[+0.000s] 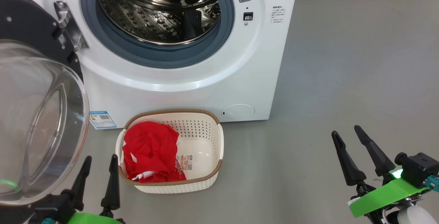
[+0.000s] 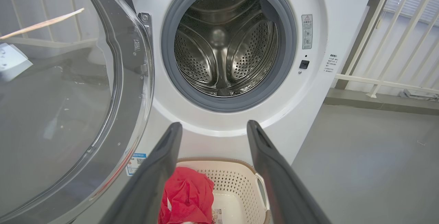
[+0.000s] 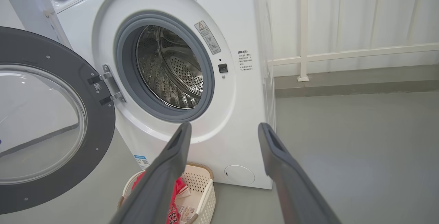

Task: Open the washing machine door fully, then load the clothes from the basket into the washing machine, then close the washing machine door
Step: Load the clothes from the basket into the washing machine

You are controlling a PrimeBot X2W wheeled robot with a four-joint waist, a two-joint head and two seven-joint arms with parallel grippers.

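Parks left gripper beside the basket, right gripper well to its right, jaws spread empty, leaving the clothes reachable with washing machine door swung left.

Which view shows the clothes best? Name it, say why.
Head view: the clothes lie unobstructed in the basket, seen from above. The left wrist view crops their lower part; in the right wrist view the right gripper covers most of them.

White washing machine; grey rubber seal; steel perforated drum. Black door, clear glass. Cream perforated basket, brown woven rim. Red garment, white trim.
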